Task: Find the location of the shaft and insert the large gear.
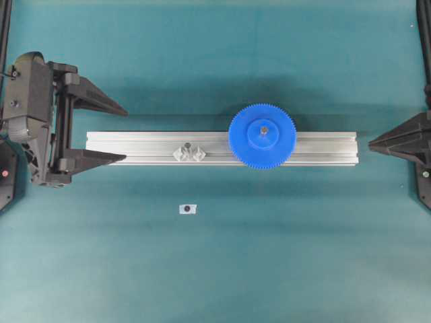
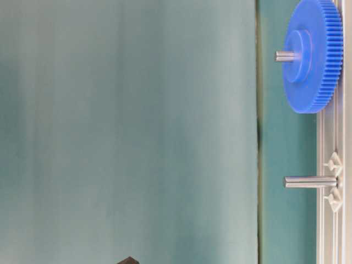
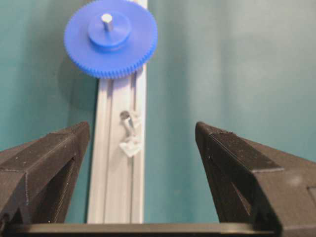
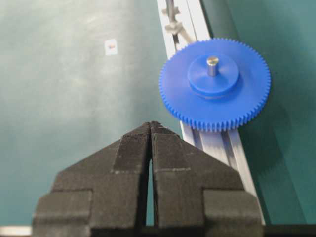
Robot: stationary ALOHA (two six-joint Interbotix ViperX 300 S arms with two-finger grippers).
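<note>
The large gear lies flat on the aluminium rail, right of its middle. The shaft pokes up through the gear's hub; its clear blocks are hidden under the gear. The table-level view shows the gear down against the rail with the shaft tip sticking out. My left gripper is open and empty at the rail's left end, one finger on each side of it. My right gripper is shut and empty just beyond the rail's right end. The right wrist view shows the gear ahead of the shut fingertips.
A shorter dark-tipped pin with two clear blocks stands on the rail left of the gear; it also shows in the left wrist view. A tiny white tag with a dark dot lies on the teal mat in front of the rail.
</note>
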